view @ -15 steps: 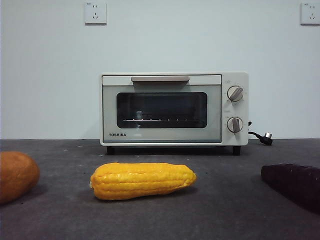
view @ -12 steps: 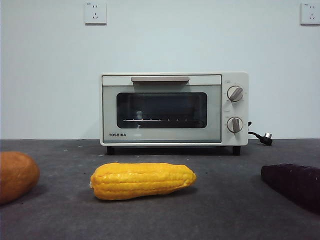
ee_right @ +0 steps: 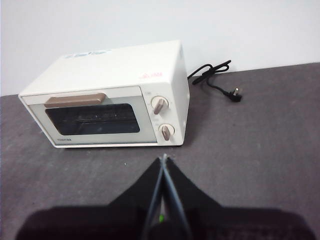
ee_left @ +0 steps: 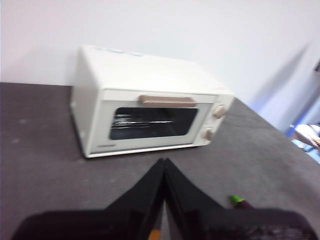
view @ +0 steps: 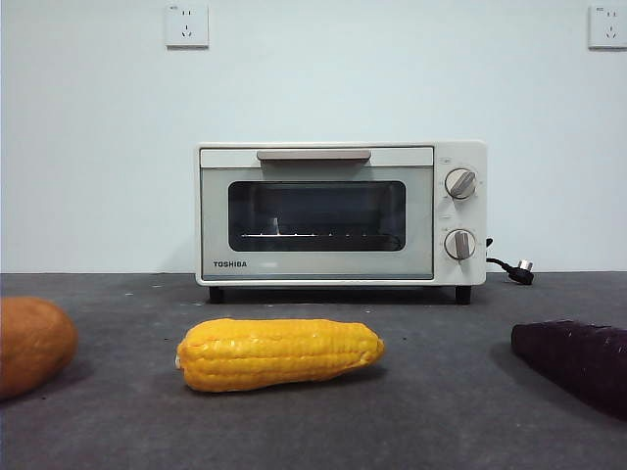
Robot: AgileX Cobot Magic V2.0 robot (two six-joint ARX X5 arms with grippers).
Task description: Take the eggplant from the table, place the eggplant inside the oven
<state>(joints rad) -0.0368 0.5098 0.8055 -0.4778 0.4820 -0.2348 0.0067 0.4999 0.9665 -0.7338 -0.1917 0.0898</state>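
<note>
- The oven (view: 341,213) stands at the back of the table (view: 441,401), close to the wall, with its door shut and the bar handle (view: 313,155) across the top of the door.
- Its two knobs (view: 460,183) sit one above the other on the right side of the front, and a wire rack shows through the dark glass.
- A black power cord (view: 511,266) trails out from behind the oven's right side and lies unplugged on the table.
- The eggplant (view: 578,360) lies on the table at the right edge of the front view, partly cut off by the frame — well in front of the oven and apart from it.
- A yellow corn cob (view: 280,353) lies on its side in the middle foreground, in front of the oven door.
- An orange-brown vegetable (view: 33,343) rests at the left edge, well apart from the corn.
- The left gripper (ee_left: 163,162) hangs above the table facing the oven, its jaws pressed together with nothing between them.
- The right gripper (ee_right: 163,159) is likewise up over the table, pointed at the oven's knob side — jaws closed and empty.
- Two wall sockets (view: 187,25) sit high on the pale wall behind.
</note>
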